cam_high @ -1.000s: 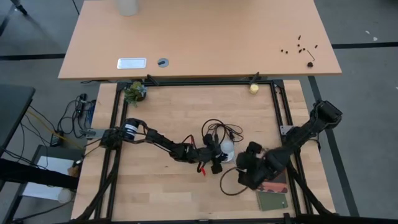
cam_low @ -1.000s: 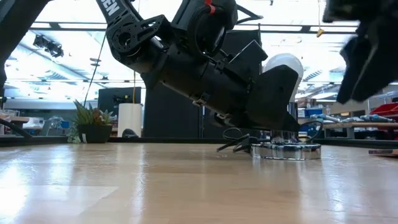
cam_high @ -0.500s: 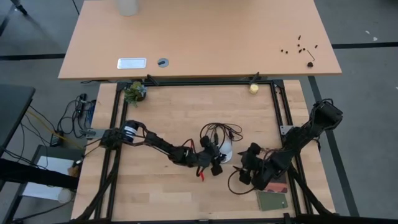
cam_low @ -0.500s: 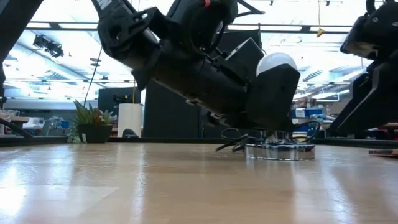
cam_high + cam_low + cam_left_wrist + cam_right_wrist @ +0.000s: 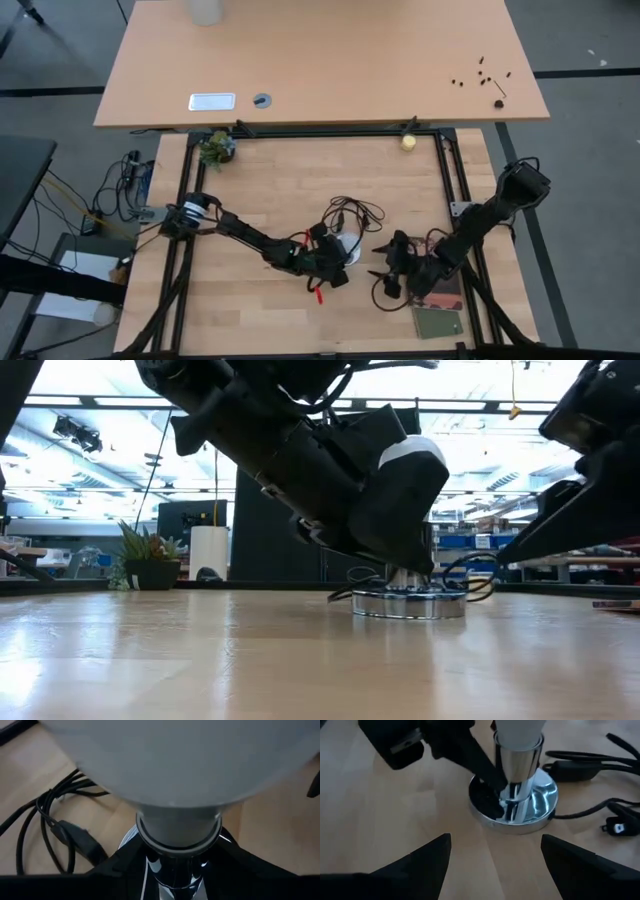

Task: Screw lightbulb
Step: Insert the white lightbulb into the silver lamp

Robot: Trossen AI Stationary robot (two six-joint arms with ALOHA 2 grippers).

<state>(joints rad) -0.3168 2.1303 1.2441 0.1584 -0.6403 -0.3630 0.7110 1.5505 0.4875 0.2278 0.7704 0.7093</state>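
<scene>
The white lightbulb (image 5: pixel 412 452) stands with its grey neck (image 5: pixel 177 827) in the chrome stem (image 5: pixel 519 767) of the round silver socket disc (image 5: pixel 408 603), which lies flat on the table. My left gripper (image 5: pixel 335 262) reaches in from the table's left and is shut on the bulb. My right gripper (image 5: pixel 495 865) hangs low just right of the disc, open, its fingers pointing at the disc with nothing between them. In the high view the bulb (image 5: pixel 351 250) peeks out beside the left gripper, and the disc is mostly hidden under it. My left gripper pinches the bulb's grey neck and the chrome stem between its two fingers (image 5: pixel 395 510). It comes slanting down from the table's left. The bulb leans slightly, its neck seated in the socket stem and the disc resting on the table.
The socket's black cord (image 5: pixel 352 210) loops behind the disc toward the far side. A green booklet (image 5: pixel 438 322) and a reddish one (image 5: pixel 447 290) lie at the near right. A small plant (image 5: pixel 215 148) and a yellowish ball (image 5: pixel 408 142) sit at the far edge.
My left gripper has moved toward the table's near-left, keeping hold of the bulb. The socket disc has slid along the table with it. My right gripper has dropped low and tipped up toward level, and now faces the disc.
</scene>
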